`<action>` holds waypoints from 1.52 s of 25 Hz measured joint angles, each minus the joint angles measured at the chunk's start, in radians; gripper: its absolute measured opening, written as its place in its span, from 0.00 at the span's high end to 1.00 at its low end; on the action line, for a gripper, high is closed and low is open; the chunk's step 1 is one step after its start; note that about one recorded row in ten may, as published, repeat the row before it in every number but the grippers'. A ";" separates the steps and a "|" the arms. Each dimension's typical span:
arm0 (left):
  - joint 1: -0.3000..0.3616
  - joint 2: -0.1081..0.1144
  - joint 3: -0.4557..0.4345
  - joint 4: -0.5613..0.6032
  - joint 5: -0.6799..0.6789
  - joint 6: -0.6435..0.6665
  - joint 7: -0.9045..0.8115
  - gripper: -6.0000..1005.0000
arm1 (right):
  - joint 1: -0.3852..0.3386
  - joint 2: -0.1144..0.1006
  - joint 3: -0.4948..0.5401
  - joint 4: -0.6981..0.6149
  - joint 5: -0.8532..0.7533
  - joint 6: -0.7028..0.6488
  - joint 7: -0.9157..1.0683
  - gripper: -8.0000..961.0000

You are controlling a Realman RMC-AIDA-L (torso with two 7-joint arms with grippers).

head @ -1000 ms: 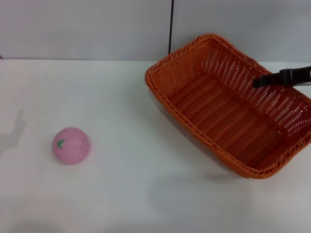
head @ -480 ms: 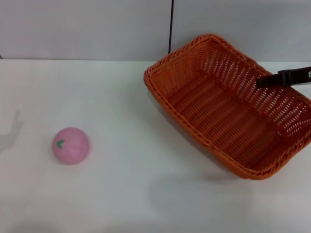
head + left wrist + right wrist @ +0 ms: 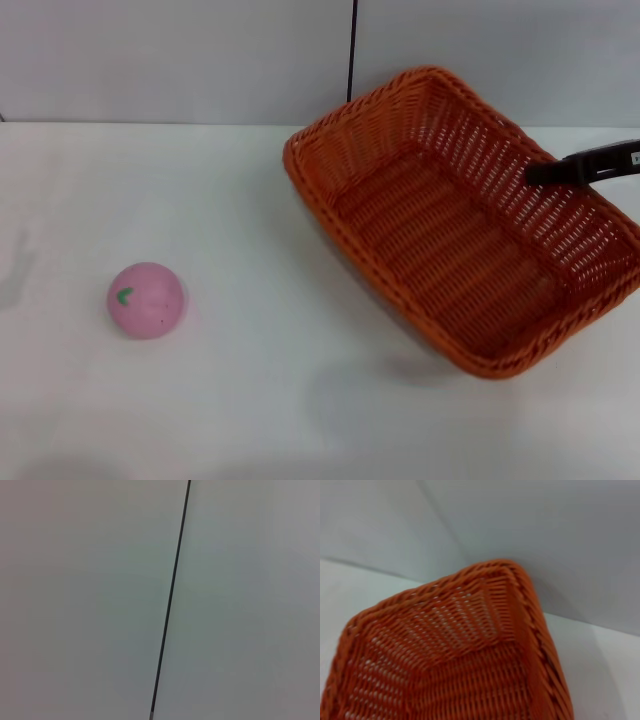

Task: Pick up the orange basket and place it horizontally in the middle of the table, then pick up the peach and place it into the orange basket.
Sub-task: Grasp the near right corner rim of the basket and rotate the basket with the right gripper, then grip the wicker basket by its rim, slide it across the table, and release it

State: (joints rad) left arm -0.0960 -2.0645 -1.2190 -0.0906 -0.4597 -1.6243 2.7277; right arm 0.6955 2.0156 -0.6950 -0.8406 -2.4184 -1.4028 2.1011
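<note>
On the right side of the table [image 3: 250,200], the orange basket [image 3: 460,230] is tilted, its near corner raised above a shadow, and it lies diagonally, not yet horizontal in the middle. The right gripper [image 3: 545,172] reaches in from the right edge and is at the basket's far long wall; it seems to pinch that wall, but I cannot tell this for sure. The peach [image 3: 146,300] sits untouched at the left, well apart from the basket. I judge step 1 is in progress and step 2 is not begun. No left gripper is visible.
</note>
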 joint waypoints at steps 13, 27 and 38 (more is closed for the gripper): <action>0.023 -0.003 0.001 0.002 0.001 -0.011 0.007 0.16 | 0.008 -0.042 -0.078 -0.079 0.082 -0.220 -0.456 0.83; 0.035 -0.012 0.121 -0.024 0.009 -0.054 0.002 0.16 | 0.052 0.022 -0.147 -0.100 0.083 -0.140 -0.768 0.83; 0.027 -0.011 0.134 -0.038 0.009 -0.048 0.001 0.16 | 0.070 0.030 -0.245 -0.054 0.083 -0.042 -0.806 0.83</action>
State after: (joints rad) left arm -0.0685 -2.0754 -1.0853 -0.1284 -0.4510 -1.6718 2.7289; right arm 0.7652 2.0456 -0.9398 -0.8942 -2.3354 -1.4448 1.2956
